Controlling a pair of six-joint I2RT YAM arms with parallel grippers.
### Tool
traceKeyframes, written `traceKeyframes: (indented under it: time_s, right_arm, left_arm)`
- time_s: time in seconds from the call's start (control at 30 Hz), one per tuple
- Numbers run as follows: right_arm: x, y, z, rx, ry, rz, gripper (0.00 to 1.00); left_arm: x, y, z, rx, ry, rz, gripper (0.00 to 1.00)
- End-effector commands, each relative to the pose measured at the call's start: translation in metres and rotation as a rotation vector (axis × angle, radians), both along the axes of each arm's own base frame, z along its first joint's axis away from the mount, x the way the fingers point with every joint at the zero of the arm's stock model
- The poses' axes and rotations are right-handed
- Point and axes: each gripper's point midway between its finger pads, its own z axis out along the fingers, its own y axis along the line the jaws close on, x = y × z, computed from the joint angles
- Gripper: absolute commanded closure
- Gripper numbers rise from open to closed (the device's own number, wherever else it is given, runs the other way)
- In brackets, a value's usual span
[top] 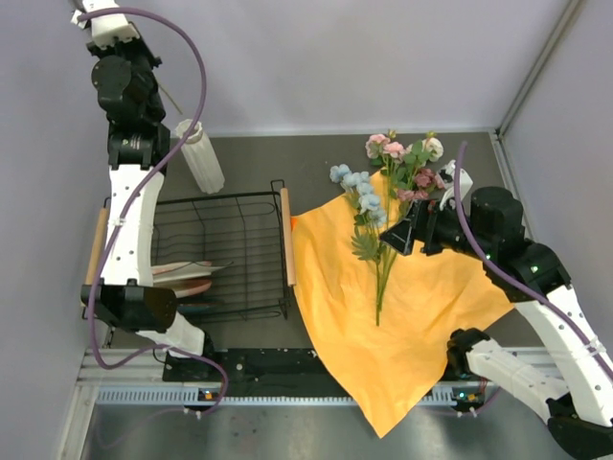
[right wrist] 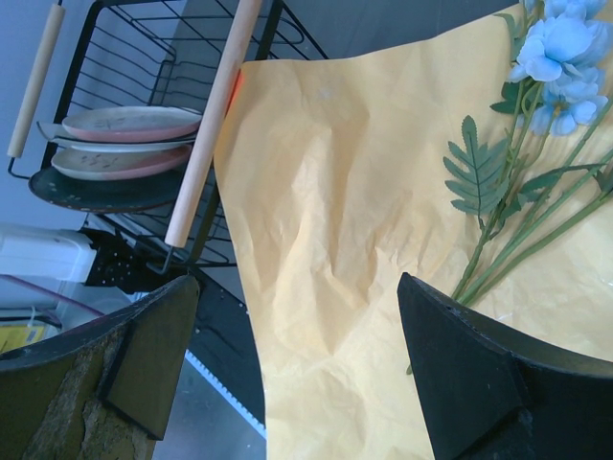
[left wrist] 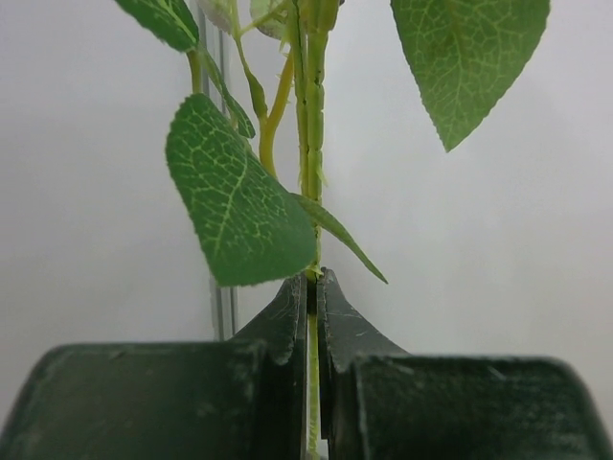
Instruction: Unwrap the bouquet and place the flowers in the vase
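The bouquet lies unwrapped: its orange paper (top: 383, 326) is spread flat on the table. On it lie the flowers (top: 383, 201), pink, cream and pale blue heads pointing to the far side. My right gripper (top: 407, 233) hovers just right of their stems, open and empty. In the right wrist view the paper (right wrist: 326, 192) fills the gap of the right gripper (right wrist: 297, 283), with blue blooms (right wrist: 560, 57) at upper right. My left gripper (left wrist: 312, 287) is shut on one green leafy stem (left wrist: 312, 144), raised high at the far left. The white ribbed vase (top: 199, 153) stands below it.
A black wire dish rack (top: 230, 254) with wooden handles sits in front of the vase, left of the paper, and holds plates (top: 187, 278). The rack (right wrist: 144, 57) also shows in the right wrist view. Grey walls close the back and the right side.
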Motion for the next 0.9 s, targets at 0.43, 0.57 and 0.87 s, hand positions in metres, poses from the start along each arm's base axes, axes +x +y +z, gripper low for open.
traceKeyframes:
  time_s: [0.43,0.57,0.87]
  right_arm:
    - [0.006,0.007,0.003,0.014,-0.032,0.018,0.13]
    - [0.008,0.009,-0.002,0.009,-0.016,0.018,0.13]
    - [0.009,0.011,-0.008,0.009,0.004,0.021,0.13]
  left_arm:
    - [0.030,-0.009,-0.081,-0.034,0.116,-0.064,1.00]
    - [0.034,-0.013,-0.120,-0.063,0.124,-0.088,1.00]
    - [0.049,-0.018,-0.182,-0.122,0.188,-0.120,1.00]
